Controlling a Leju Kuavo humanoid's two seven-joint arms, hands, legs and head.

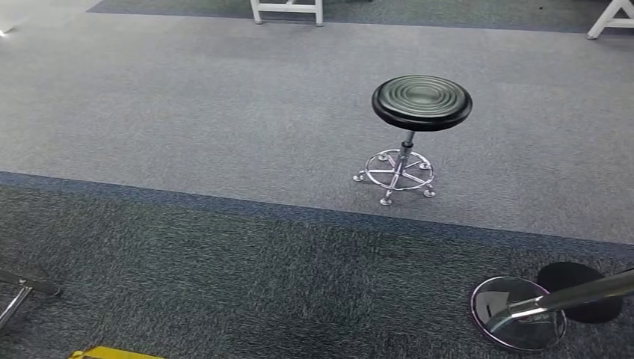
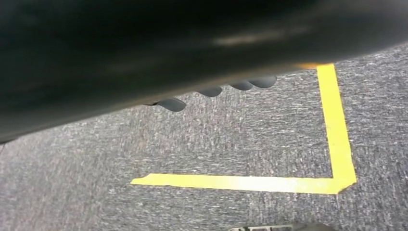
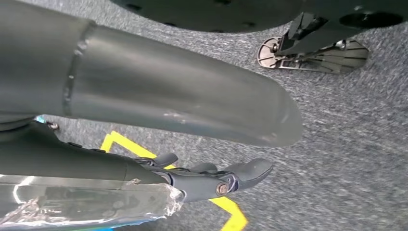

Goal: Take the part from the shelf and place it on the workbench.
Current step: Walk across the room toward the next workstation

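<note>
Part [image 3: 82,208]: shiny, crinkled clear plastic packet with a blue edge, seen in the right wrist view, lying right against the right hand [image 3: 192,180]. Dark fingers [image 3: 248,172] stretched out along the packet, apparently holding it against the palm side; thumb hidden. Cannot tell what is inside the plastic. Grey carpet [image 3: 346,144] well beyond, crossed by yellow tape [image 3: 120,143].

Left hand [image 2: 211,90] in the left wrist view: rounded fingertips [image 2: 172,104] peeking out from under a dark blurred mass. Cannot tell whether spread or curled, or whether anything is held. On the floor past them, an L-shaped corner of the same tape.

In the head view, nearest first:
- At the bottom edge, left: a yellow scrap [image 1: 112,353].
- At the lower left edge: a chrome leg [image 1: 22,292].
- At the lower right: a round mirror-bright base [image 1: 519,321] with a chrome tube slanting off the right edge, and a dark disc just behind it.
- Farther up, right of centre: a black round-seated stool [image 1: 422,102], upright on a chrome ring base with small feet, alone on the paler band of carpet.
- Along the top edge: white furniture legs [image 1: 288,11] at centre, another [image 1: 609,19] in the upper right corner.
</note>
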